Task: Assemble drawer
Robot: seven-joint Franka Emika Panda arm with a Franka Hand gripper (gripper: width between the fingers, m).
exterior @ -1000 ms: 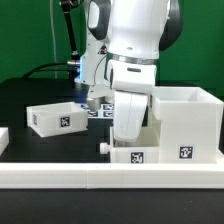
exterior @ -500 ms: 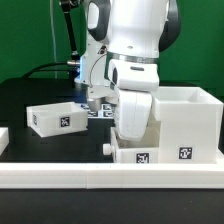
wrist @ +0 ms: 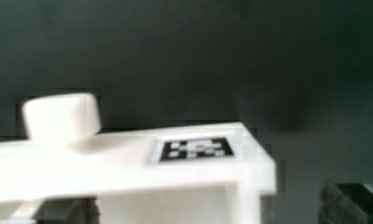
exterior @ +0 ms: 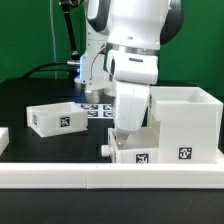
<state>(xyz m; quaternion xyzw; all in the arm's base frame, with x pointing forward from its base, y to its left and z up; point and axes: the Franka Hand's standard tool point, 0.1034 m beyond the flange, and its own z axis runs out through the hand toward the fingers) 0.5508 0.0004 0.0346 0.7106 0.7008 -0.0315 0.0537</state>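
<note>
Raised slightly since a second ago, the arm (exterior: pixel 133 95) hangs over the knobbed tray (exterior: pixel 135 152), housing (exterior: pixel 185 125) at its three o'clock; the gripper (wrist: pixel 186 212) is blurred, possibly wide, but I cannot tell.

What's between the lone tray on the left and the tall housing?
The exterior view shows the robot arm there, over the second tray beside the housing.

My exterior camera looks low across the worktop (exterior: pixel 20 100); the wrist camera hangs close above the tagged tray (exterior: pixel 128 156) (wrist: pixel 130 170) both share.

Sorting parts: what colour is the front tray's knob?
White; the knob shows best in the wrist view.
</note>
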